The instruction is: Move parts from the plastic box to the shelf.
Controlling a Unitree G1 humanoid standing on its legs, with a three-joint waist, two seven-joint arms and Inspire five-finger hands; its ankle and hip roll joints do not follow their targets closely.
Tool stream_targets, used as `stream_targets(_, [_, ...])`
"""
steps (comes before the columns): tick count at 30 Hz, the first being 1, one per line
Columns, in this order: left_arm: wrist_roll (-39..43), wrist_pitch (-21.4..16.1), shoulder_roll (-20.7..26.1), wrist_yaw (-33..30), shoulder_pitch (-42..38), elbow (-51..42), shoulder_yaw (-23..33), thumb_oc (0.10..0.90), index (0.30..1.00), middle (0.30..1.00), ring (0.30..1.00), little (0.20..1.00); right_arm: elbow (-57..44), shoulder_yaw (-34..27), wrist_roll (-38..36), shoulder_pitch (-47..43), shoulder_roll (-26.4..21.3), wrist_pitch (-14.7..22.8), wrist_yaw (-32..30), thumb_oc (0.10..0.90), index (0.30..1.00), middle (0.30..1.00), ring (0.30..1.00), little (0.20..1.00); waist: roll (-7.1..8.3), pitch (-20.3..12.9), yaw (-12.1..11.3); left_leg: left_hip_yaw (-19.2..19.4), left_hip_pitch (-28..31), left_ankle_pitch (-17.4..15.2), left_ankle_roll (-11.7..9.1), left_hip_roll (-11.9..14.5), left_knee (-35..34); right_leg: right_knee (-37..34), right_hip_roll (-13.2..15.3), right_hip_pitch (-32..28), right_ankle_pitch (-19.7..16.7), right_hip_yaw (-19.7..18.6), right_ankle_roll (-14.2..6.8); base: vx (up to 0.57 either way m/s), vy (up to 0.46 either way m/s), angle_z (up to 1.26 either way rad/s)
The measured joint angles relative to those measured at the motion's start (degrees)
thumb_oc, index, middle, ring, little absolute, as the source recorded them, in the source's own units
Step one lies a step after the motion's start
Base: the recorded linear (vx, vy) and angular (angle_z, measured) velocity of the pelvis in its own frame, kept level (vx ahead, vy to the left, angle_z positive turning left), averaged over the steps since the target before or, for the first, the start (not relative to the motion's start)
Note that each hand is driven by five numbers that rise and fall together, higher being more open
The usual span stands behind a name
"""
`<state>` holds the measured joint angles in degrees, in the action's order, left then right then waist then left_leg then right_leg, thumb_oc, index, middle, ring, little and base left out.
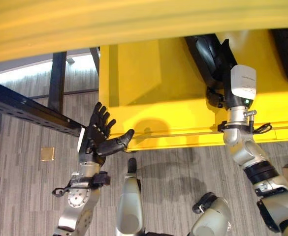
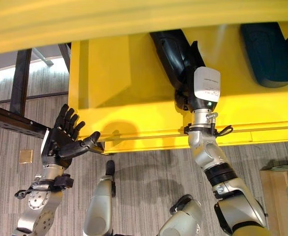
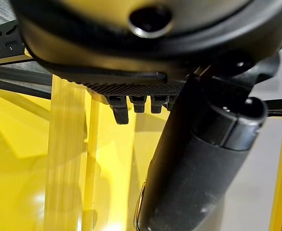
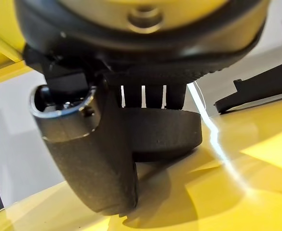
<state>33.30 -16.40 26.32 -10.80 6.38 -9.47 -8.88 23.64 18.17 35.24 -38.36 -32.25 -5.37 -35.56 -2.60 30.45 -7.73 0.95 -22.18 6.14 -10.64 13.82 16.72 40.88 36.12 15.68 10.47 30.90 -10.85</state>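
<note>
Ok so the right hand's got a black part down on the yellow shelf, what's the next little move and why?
Probably open the right hand. Its fingers and thumb are still curled round the black part, which already rests on the yellow shelf. The left hand is open outside the shelf edge, out of the way.

A yellow shelf (image 2: 148, 108) is in front of the robot. On it, one part (image 2: 171, 54) is lying near the middle, with the right hand (image 2: 185, 73) resting on its near end. A second part (image 2: 269, 49) is lying toward the shelf's right side. The left hand (image 2: 60, 140) is hovering at the shelf's near left corner, beside a shelf beam (image 1: 25, 110).
</note>
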Motion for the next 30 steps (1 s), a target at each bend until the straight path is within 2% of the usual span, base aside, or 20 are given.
stream_targets(24, [-0.3, 0.0, 0.0, -1.1, 0.0, 0.2, 0.0, 0.9, 1.0, 1.0, 1.0, 1.0, 1.5, -4.7, -3.9, 0.8, 3.3, -0.2, -3.8, 0.4, 0.3, 0.3, 0.3, 0.3, 0.02, 0.0, 1.2, -0.1, -0.1, 0.1, 0.1, -0.6, 0.0, -0.1, 0.5, -0.1, -0.3, 0.0, -0.1, 0.0, 0.0, 0.0])
stream_targets(25, [-0.3, 0.0, 0.0, -1.2, 0.0, 0.2, 0.0, 0.9, 1.0, 1.0, 1.0, 1.0, 1.5, -4.8, -4.0, 0.9, 3.3, -0.2, -3.8, 0.471, 0.399, 0.399, 0.399, 0.399, 0.02, 0.0, 1.3, -0.1, -0.1, 0.1, 0.1, -0.6, 0.0, -0.1, 0.6, -0.1, -0.3, 0.0, -0.1, 0.0, 0.0, 0.0])
stream_targets(26, [-0.3, 0.0, 0.0, -1.2, 0.0, 0.2, 0.0, 0.9, 1.0, 1.0, 1.0, 1.0, 1.5, -4.9, -4.0, 0.9, 3.3, -0.2, -3.8, 0.471, 0.399, 0.399, 0.399, 0.399, 0.02, 0.0, 1.3, -0.1, -0.1, 0.1, 0.1, -0.6, 0.0, -0.1, 0.6, -0.1, -0.3, 0.0, -0.1, 0.0, 0.0, 0.0])
stream_targets(27, [-0.3, 0.0, 0.0, -1.2, 0.0, 0.2, 0.0, 0.9, 1.0, 1.0, 1.0, 1.0, 1.5, -4.9, -4.0, 0.9, 3.3, -0.2, -3.8, 0.812, 0.876, 0.876, 0.876, 0.876, 0.02, 0.0, 1.3, -0.1, -0.1, 0.1, 0.1, -0.6, 0.0, -0.1, 0.6, -0.1, -0.3, 0.0, -0.1, 0.0, 0.0, 0.0])
stream_targets(28, [-0.3, 0.0, 0.0, -1.2, 0.0, 0.2, 0.0, 0.9, 1.0, 1.0, 1.0, 1.0, 1.5, -5.0, -4.0, 1.0, 3.3, -0.2, -3.8, 0.9, 1.0, 1.0, 1.0, 1.0, 0.03, 0.0, 1.4, -0.1, -0.1, 0.1, 0.1, -0.6, 0.0, -0.1, 0.6, -0.1, -0.3, 0.0, -0.1, 0.0, 0.0, 0.0])
stream_targets(30, [-0.4, 0.0, 0.0, -1.2, 0.0, 0.2, 0.0, 0.9, 1.0, 1.0, 1.0, 1.0, 1.4, -5.0, -4.1, 1.0, 3.3, -0.1, -3.8, 0.9, 1.0, 1.0, 1.0, 1.0, 0.03, 0.0, 1.4, -0.1, -0.1, 0.1, 0.1, -0.6, 0.0, -0.1, 0.6, -0.1, -0.3, 0.0, -0.1, 0.0, 0.0, 0.0])
